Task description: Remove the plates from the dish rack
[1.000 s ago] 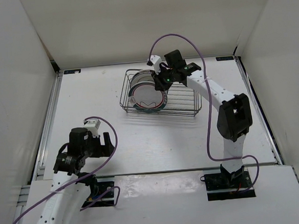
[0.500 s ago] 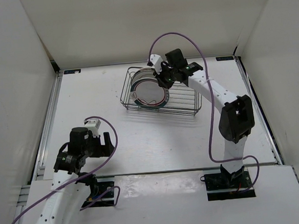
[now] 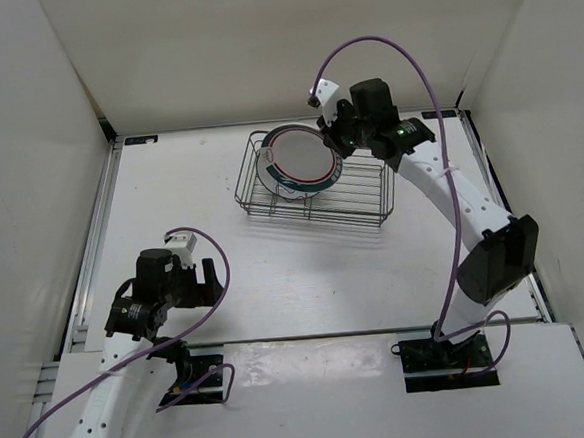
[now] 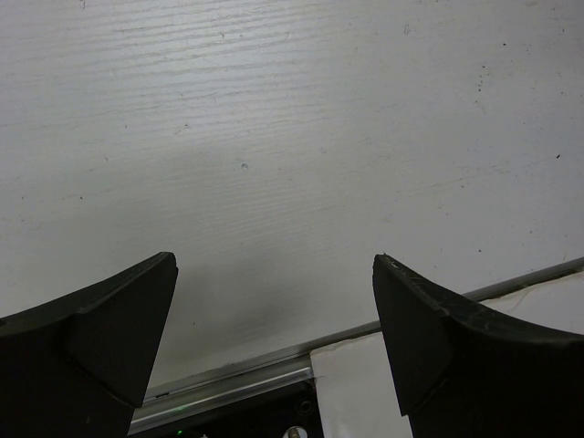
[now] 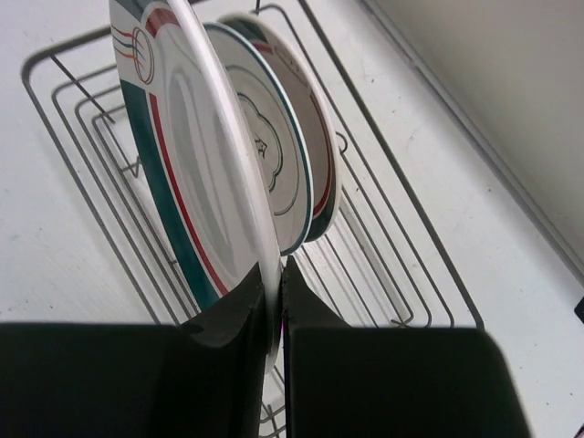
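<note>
My right gripper (image 3: 334, 140) is shut on the edge of a white plate with a green-and-red banded rim (image 3: 298, 156) and holds it tilted above the left part of the wire dish rack (image 3: 363, 200). In the right wrist view the fingertips (image 5: 276, 287) pinch this plate's rim (image 5: 187, 173). Two more plates stand upright in the rack (image 5: 388, 228) behind it: one with a dark flower-like outline (image 5: 278, 151) and one with a banded rim (image 5: 326, 169). My left gripper (image 3: 202, 284) is open and empty near the table's front left, and it also shows in the left wrist view (image 4: 274, 265).
White walls close in the table on the left, back and right. A metal rail (image 4: 246, 374) runs along the table's near edge under my left gripper. The right part of the rack holds no plates.
My right gripper has lifted the banded plate up out of the rack's dividers and carried it slightly right. The right arm has risen, and its elbow has swung out to the right. The left arm has not moved.
</note>
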Controlling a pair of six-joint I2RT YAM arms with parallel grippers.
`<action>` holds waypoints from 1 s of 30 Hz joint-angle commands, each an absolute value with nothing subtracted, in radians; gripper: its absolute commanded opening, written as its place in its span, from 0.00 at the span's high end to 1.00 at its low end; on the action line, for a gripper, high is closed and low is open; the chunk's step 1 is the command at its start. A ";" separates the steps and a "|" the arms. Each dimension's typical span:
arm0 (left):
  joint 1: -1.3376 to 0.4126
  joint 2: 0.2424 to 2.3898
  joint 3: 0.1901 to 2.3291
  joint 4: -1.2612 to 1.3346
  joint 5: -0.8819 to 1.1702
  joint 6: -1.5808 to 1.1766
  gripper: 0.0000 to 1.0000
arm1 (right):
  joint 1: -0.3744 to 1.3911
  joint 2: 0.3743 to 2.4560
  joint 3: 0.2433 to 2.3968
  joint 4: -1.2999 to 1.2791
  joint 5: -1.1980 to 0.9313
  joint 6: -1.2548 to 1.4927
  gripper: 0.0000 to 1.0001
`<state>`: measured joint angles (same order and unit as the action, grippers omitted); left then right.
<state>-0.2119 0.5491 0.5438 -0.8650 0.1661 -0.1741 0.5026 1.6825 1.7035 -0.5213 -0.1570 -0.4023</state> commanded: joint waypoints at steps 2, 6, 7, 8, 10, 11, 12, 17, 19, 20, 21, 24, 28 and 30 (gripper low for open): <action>-0.213 0.542 0.549 -0.867 0.161 -0.181 0.00 | 0.506 1.557 1.700 -0.445 -0.129 -0.321 1.00; -0.215 0.541 0.548 -0.870 0.164 -0.179 0.00 | 0.506 1.487 1.683 -0.462 -0.135 -0.262 1.00; -0.213 0.541 0.549 -0.867 0.164 -0.184 0.00 | 0.505 1.479 1.680 -0.471 -0.140 -0.250 1.00; -0.215 0.535 0.549 -0.868 0.166 -0.183 0.00 | 0.505 1.468 1.674 -0.491 -0.152 -0.221 1.00; -0.216 0.537 0.548 -0.867 0.167 -0.183 0.00 | 0.505 1.431 1.658 -0.528 -0.182 -0.143 1.00; -0.215 0.535 0.546 -0.864 0.164 -0.183 0.00 | 0.505 1.407 1.634 -0.555 -0.193 -0.120 1.00; -0.213 0.535 0.546 -0.864 0.170 -0.183 0.00 | 0.505 1.379 1.617 -0.561 -0.221 -0.068 1.00; -0.215 0.538 0.546 -0.862 0.173 -0.183 0.00 | 0.505 1.195 1.292 -0.477 -0.353 0.164 1.00; -0.215 0.537 0.545 -0.861 0.179 -0.183 0.00 | 0.508 1.109 1.141 -0.433 -0.391 0.265 1.00; -0.213 0.538 0.546 -0.861 0.186 -0.183 0.00 | 0.506 1.088 1.102 -0.428 -0.397 0.285 1.00; -0.213 0.538 0.548 -0.861 0.184 -0.184 0.00 | 0.508 1.036 1.035 -0.416 -0.414 0.320 1.00; -0.215 0.541 0.548 -0.861 0.183 -0.183 0.00 | 0.508 0.985 0.885 -0.382 -0.457 0.405 1.00; -0.213 0.534 0.546 -0.861 0.181 -0.183 0.00 | 0.511 0.927 0.703 -0.281 -0.474 0.503 1.00; -0.213 0.535 0.546 -0.861 0.179 -0.184 0.00 | 0.508 0.913 0.594 -0.229 -0.476 0.554 1.00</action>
